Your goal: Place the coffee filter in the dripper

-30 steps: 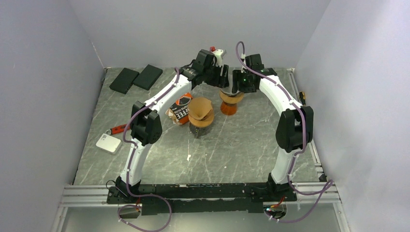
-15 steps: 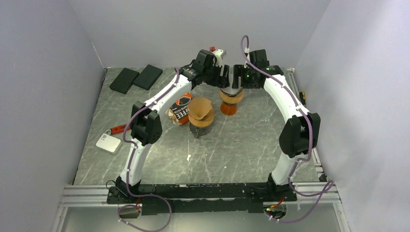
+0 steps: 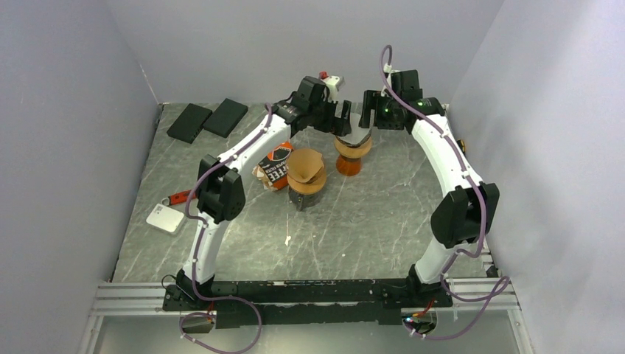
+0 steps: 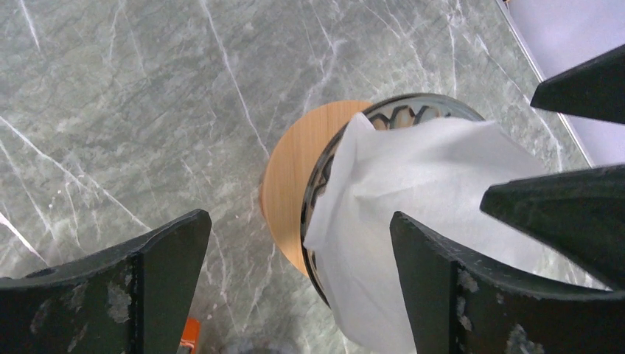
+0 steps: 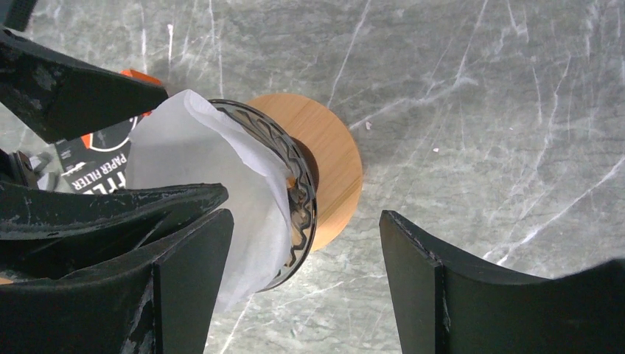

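Where the two arms meet at the far middle of the table (image 3: 368, 221), one entry: filter (image 4: 435, 199), white paper, lying in the dripper (image 4: 318, 193), which stands on a round wooden base (image 4: 291, 173). Seating looks partial: the paper is crumpled, and much of it stands up above the rim instead of lying flat against the cone. Left gripper (image 4: 302, 291): jaws wide, holding nothing. The filter lies below it, between the fingers but close to the one on the right of its wrist view. Right gripper (image 5: 306, 287): jaws wide, empty. The filter lies off-centre beneath it, by the finger on the left of its wrist view, while the base sits more nearly between the jaws. Judgement: neither gripper straddles the raised paper squarely, so neither is well placed for pressing the filter straight down. Either gripper would first need a sideways shift toward the paper.
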Available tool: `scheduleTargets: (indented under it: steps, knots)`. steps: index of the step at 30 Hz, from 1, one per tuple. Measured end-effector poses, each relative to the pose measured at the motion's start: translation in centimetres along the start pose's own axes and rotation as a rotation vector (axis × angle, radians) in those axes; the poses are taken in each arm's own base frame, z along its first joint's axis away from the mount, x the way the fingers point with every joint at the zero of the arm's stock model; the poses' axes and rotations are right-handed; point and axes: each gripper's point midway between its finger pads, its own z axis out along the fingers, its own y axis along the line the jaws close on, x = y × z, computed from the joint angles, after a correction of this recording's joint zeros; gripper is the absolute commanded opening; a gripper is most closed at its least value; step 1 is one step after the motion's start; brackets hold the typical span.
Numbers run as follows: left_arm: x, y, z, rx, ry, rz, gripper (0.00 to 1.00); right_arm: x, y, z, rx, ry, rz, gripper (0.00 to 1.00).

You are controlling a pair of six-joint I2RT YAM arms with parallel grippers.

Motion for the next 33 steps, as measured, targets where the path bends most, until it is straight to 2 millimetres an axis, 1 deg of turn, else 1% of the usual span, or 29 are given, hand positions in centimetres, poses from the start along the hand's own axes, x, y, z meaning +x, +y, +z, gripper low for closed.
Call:
scheduleTargets:
  steps: [2,4,7,11,13,15,17,19,20,23,25,26,29,33]
  knots:
    - [0.0,-0.1,-0.5,0.002,-0.001,0.003,1.0,-0.2,0.0,-0.3,-0.015,-0.006,0.013,0.8]
    - [-0.3,-0.5,-1.5,0.011,-0.012,0.007,1.0,-0.7,0.0,-0.9,-0.04,-0.022,0.033,0.83]
    - [-1.8,-1.6,-3.4,0.041,-0.062,0.02,1.0,-1.3,0.1,-2.2,-0.078,-0.056,0.055,0.89]
    - [-4.9,-3.5,-7.2,0.098,-0.17,0.047,0.99,-2.6,0.6,-4.6,-0.124,-0.129,0.066,0.98]
    - [-6.2,-4.2,-9.1,0.123,-0.22,0.06,1.0,-3.4,1.0,-5.9,-0.143,-0.176,0.063,1.0]
    - [-6.9,-4.3,-10.8,0.143,-0.257,0.067,0.99,-3.9,1.3,-7.1,-0.157,-0.22,0.066,1.0]
    - [-7.0,-3.7,-12.4,0.158,-0.282,0.062,1.0,-4.1,1.5,-8.3,-0.173,-0.255,0.07,1.0]
    - [-6.4,-2.2,-13.8,0.158,-0.292,0.038,1.0,-4.4,1.5,-9.4,-0.18,-0.296,0.077,1.0]
    - [-5.9,-1.0,-14.5,0.15,-0.297,0.02,1.0,-4.5,1.4,-9.8,-0.18,-0.314,0.081,1.0]
    - [-3.7,3.4,-16.7,0.079,-0.294,-0.05,1.0,-4.3,0.7,-10.9,-0.164,-0.372,0.106,1.0]
    - [-1.6,6.8,-18.8,0.003,-0.29,-0.1,1.0,-4.1,0.0,-11.3,-0.143,-0.395,0.122,1.0]
    - [-1.0,7.9,-19.8,-0.028,-0.292,-0.117,0.99,-3.9,-0.4,-11.5,-0.13,-0.405,0.13,1.0]
    - [0.8,10.7,-22.9,-0.126,-0.307,-0.16,0.99,-3.4,-2.1,-11.9,-0.069,-0.435,0.167,1.0]
    - [3.2,13.4,-26.5,-0.258,-0.327,-0.206,1.0,-2.9,-4.3,-12.2,0.012,-0.469,0.215,1.0]
